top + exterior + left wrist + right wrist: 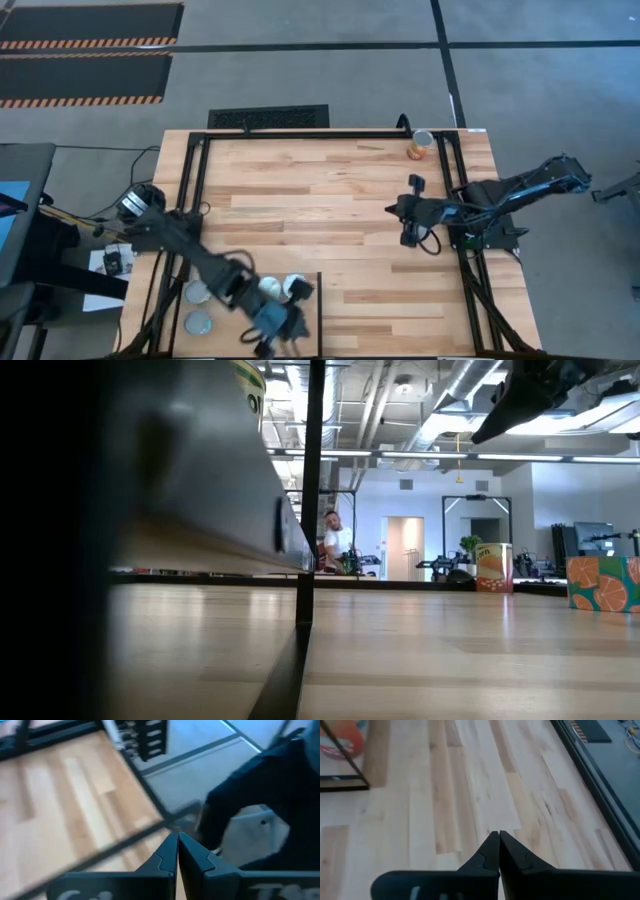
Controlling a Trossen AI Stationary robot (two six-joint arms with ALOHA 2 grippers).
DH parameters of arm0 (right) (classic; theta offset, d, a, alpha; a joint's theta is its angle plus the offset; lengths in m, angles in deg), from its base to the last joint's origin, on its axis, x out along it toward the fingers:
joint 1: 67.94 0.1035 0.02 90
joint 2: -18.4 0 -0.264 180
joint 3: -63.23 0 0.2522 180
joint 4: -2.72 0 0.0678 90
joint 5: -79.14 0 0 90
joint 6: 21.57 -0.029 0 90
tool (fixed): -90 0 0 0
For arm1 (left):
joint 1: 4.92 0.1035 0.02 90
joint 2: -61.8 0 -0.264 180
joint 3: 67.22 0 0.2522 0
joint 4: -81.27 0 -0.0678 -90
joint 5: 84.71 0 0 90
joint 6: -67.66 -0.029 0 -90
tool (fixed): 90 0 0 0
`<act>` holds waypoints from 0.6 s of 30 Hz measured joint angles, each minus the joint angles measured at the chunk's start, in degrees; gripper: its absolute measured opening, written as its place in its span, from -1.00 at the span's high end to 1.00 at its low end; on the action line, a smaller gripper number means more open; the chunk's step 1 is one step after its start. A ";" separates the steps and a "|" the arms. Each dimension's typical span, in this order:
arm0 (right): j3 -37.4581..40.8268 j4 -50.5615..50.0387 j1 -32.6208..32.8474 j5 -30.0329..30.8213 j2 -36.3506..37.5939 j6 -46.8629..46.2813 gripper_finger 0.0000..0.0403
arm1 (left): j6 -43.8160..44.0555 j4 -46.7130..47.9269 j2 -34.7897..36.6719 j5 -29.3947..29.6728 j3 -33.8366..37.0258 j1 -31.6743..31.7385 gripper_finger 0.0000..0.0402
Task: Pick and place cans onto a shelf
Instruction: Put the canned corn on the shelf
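Several cans with silver or white tops stand on the pale shelf [170, 310] at the table's near left: two [197, 292] [198, 322] side by side and two more [270, 288] [295, 286] next to my left arm. One orange-labelled can [422, 146] stands alone at the far right corner; it also shows in the low view [493, 568]. My left gripper [177, 846] is shut and empty over the shelf's right end [278, 325]. My right gripper [499, 842] is shut and empty above the tabletop's right half [408, 215].
Black metal bars [200, 190] frame the plank tabletop [330, 200], and one post [312, 490] stands close in the low view. An orange-patterned box [600, 582] stands on the tabletop, and a person [335, 540] shows in the room beyond. Bare planks lie between the two arms.
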 joint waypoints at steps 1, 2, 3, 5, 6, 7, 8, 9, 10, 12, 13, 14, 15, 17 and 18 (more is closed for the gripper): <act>0.00 -0.35 -0.67 0.00 0.02 0.02 0.90 | -1.01 -0.09 0.00 -0.31 0.00 1.39 1.00; 0.00 -0.72 -1.43 0.02 0.02 0.02 0.89 | -1.85 -0.17 0.00 -0.56 0.00 2.80 1.00; 0.00 -1.37 -2.26 0.02 0.02 0.06 0.88 | -2.79 -0.19 0.00 -0.61 0.00 4.14 1.00; 0.02 -2.24 -4.32 0.02 0.00 0.19 0.86 | -4.71 -0.29 0.00 -0.66 0.00 6.72 1.00; 0.02 -2.54 -5.30 0.01 0.00 0.21 0.86 | -5.66 -0.48 0.00 -0.81 0.00 7.97 1.00; 0.02 -2.84 -6.32 0.01 0.00 0.31 0.85 | -6.42 -0.79 0.00 -0.96 0.00 9.15 1.00; 0.02 -3.02 -7.36 -0.05 0.00 0.55 0.84 | -7.03 -0.98 0.00 -1.00 0.00 10.41 1.00; 0.02 -3.08 -8.30 -0.08 0.00 0.73 0.84 | -7.61 -1.05 0.00 -1.00 0.00 11.55 1.00; 0.02 -3.11 -9.18 -0.10 0.00 1.11 0.83 | -8.02 -1.04 0.00 -0.97 0.00 12.62 1.00; 0.02 -3.38 -10.98 -0.11 0.00 1.93 0.81 | -8.94 -1.02 0.00 -0.63 0.00 14.55 1.00; 0.02 -3.30 -11.86 -0.11 0.00 2.11 0.80 | -9.55 -1.04 0.00 -0.56 0.00 15.36 1.00; 0.02 -3.27 -12.78 -0.13 0.00 2.15 0.78 | -10.17 -1.10 0.00 -0.24 0.00 16.08 1.00; 0.02 -3.31 -13.65 -0.19 0.00 2.17 0.77 | -10.47 -1.16 0.00 0.11 0.00 16.73 1.00; 0.02 -3.45 -15.39 -0.22 0.00 2.28 0.72 | -10.56 -1.26 0.00 0.67 0.00 17.88 1.00; 0.02 -3.49 -16.17 -0.20 0.00 2.31 0.70 | -10.73 -1.31 0.00 0.81 0.00 18.45 1.00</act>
